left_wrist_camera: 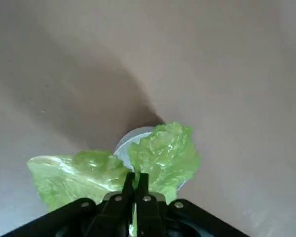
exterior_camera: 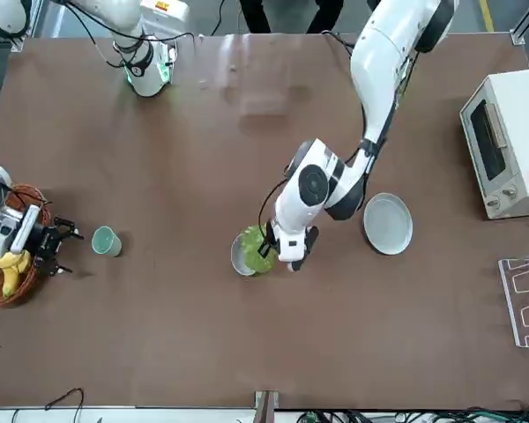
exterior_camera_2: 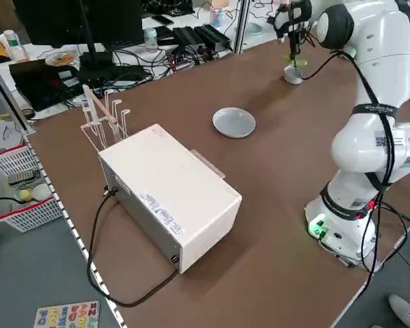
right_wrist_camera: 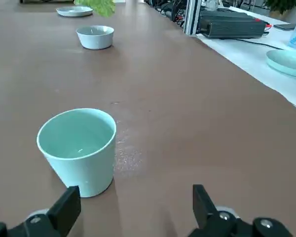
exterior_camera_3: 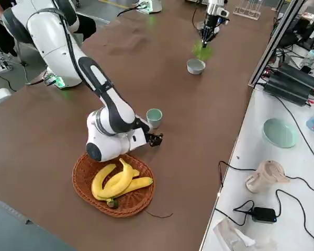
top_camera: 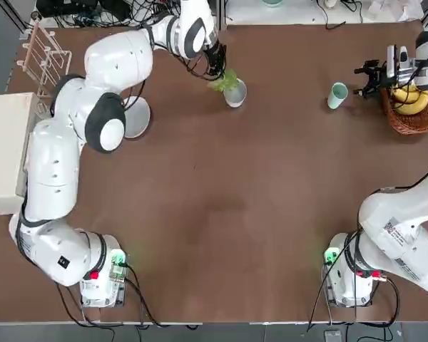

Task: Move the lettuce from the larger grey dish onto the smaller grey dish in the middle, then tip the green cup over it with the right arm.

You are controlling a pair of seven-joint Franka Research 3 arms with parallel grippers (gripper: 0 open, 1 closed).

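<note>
Left claw (left_wrist_camera: 138,178) pinched shut on crinkled, glossy lettuce (left_wrist_camera: 167,155), over the small round bowl (right_wrist_camera: 95,38). Right claw (right_wrist_camera: 138,200) wide, near the upright, tapered green cup (right_wrist_camera: 79,148). Wicker basket (exterior_camera_3: 83,180) holds bananas (exterior_camera_3: 118,180).

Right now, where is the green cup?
In the top view, the green cup stands at upper right, just left of the open right gripper and the banana basket.

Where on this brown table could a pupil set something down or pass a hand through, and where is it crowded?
Bare: the wide middle between both arm bases, and the stretch between the small bowl and the green cup. Crowded: around that bowl, with lettuce and left gripper, and beside the banana basket.
</note>
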